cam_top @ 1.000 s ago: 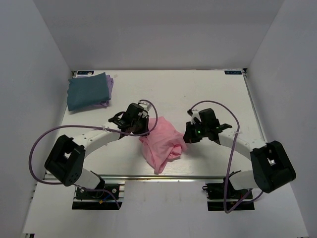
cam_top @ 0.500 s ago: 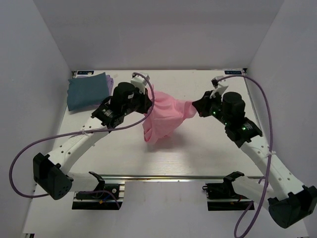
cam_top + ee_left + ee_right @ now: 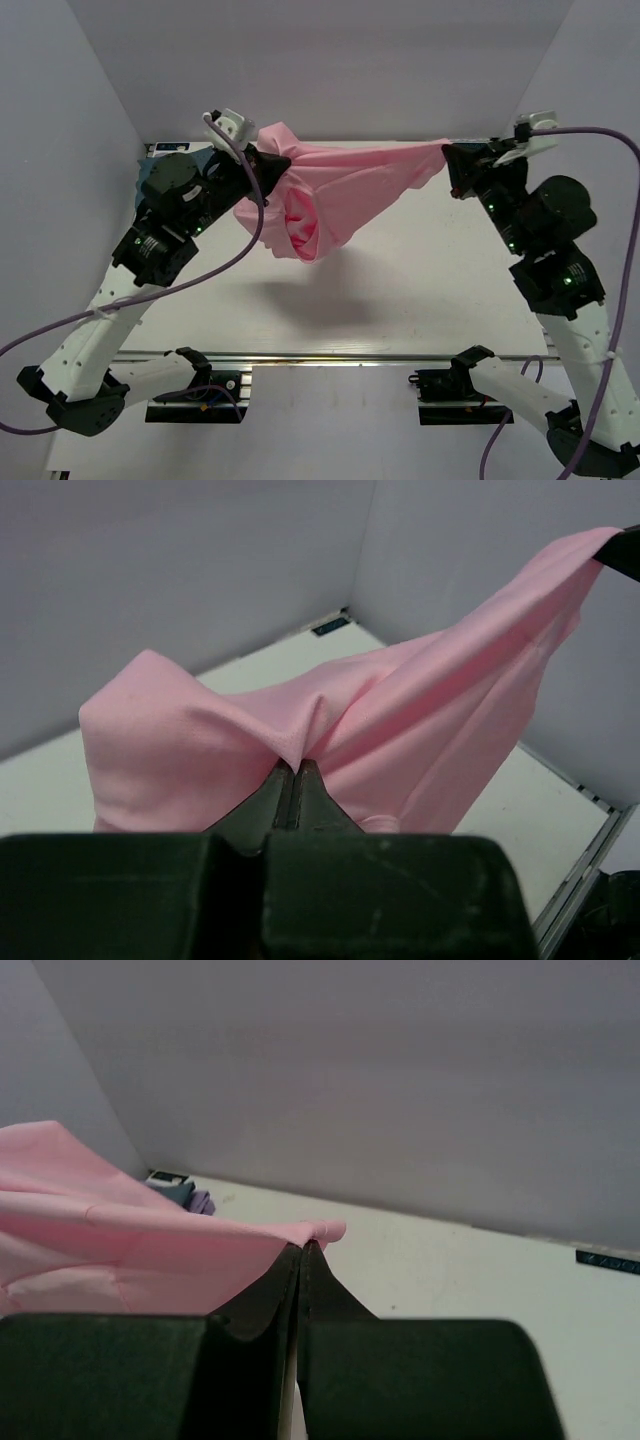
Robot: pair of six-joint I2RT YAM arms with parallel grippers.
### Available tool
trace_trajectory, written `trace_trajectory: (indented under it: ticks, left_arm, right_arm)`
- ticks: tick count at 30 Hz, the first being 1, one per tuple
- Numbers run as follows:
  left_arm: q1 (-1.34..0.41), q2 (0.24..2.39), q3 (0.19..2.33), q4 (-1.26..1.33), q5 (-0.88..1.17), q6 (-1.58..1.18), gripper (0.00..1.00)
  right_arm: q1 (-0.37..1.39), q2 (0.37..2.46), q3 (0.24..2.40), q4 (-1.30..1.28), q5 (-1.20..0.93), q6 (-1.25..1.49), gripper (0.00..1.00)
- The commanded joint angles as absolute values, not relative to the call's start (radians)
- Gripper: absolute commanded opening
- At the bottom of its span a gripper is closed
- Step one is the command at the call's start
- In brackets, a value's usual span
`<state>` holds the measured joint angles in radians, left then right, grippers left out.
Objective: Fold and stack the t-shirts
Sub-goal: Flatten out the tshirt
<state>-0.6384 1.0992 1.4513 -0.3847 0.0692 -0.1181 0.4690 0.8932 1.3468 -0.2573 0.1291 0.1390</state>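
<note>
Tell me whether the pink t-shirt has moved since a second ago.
Yes. From a heap near the front rail, the pink t-shirt rose toward the far wall, stretched between the left gripper and right gripper.

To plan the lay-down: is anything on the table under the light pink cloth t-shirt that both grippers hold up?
Nothing visible. The light pink cloth t-shirt hangs between the left gripper and right gripper; the white table beneath shows only its shadow.

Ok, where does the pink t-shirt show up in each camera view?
Top external: pink t-shirt stretched in the air across upper centre.
Left wrist: fills the middle, pinched by the left gripper.
Right wrist: left side, edge pinched by the right gripper.
Shared landmark: the white table beneath.
</note>
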Motion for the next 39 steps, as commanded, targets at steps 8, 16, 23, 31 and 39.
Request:
trace_trajectory:
  ticks: [8,16,23,31,39]
  left_arm:
    - [-0.643,0.976,1.529,-0.358,0.349,-0.035,0.0]
    - [-0.643,1.011,1.604,-0.408,0.362,-0.026,0.0]
    - [-0.643,1.066,1.599,-0.449,0.241,-0.026,0.11]
    - [-0.618,1.224,1.295,-0.326,0.059,-0.135,0.0]
    - [-0.578,1.678,1.34,-0.313,-0.081,-0.166,0.0]
  right_arm:
    - [0.468,0.83,1.591,-0.27,0.095,0.029,0.0]
    - [0.466,0.83,1.65,-0.241,0.119,0.005,0.0]
    - [0.468,0.827,1.588,-0.222,0.181,-0.026,0.0]
    - [0.465,0.882,1.168,-0.086,0.421,0.057,0.0]
    - [0.431,1.334,1.107,-0.023,0.505,0.173,0.0]
